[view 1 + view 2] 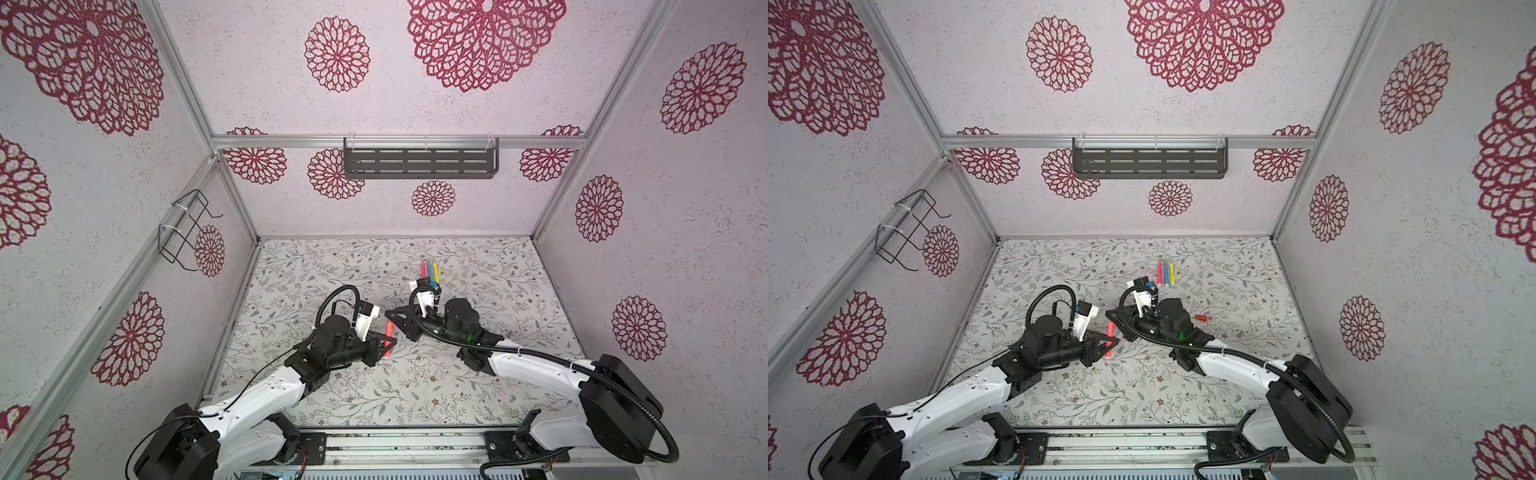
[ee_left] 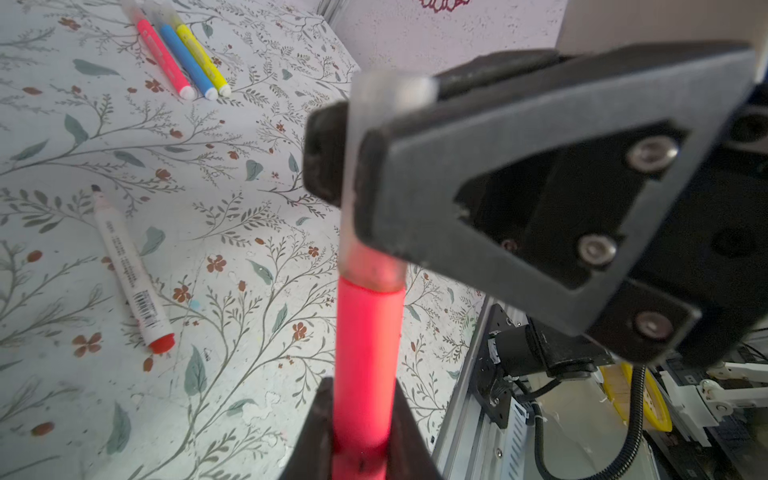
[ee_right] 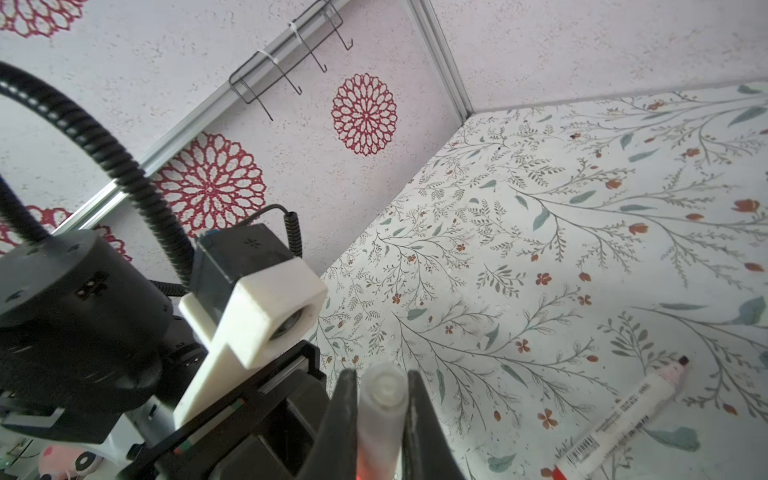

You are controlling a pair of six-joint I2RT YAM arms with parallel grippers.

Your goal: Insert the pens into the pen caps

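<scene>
My left gripper (image 2: 361, 386) (image 1: 388, 343) is shut on the lower barrel of an orange-red pen (image 2: 368, 353) (image 1: 1109, 330), held above the table. My right gripper (image 3: 381, 374) (image 2: 349, 166) (image 1: 1111, 314) is shut on a pale translucent pen cap (image 3: 382, 399) (image 2: 374, 266). The cap sits over the pen's other end. Pink, blue and yellow pens (image 2: 178, 54) (image 1: 429, 270) lie side by side at the back, pale caps on their far ends. A white-barrelled marker (image 2: 129, 270) (image 3: 623, 424) with a red end (image 1: 1201, 318) lies uncapped, its dark tip bare.
The floral table (image 1: 415, 386) is walled on three sides. A dark slotted shelf (image 1: 419, 160) hangs on the back wall and a wire hook rack (image 1: 187, 226) on the left wall. A metal rail (image 1: 415, 446) runs along the front edge by the arm bases.
</scene>
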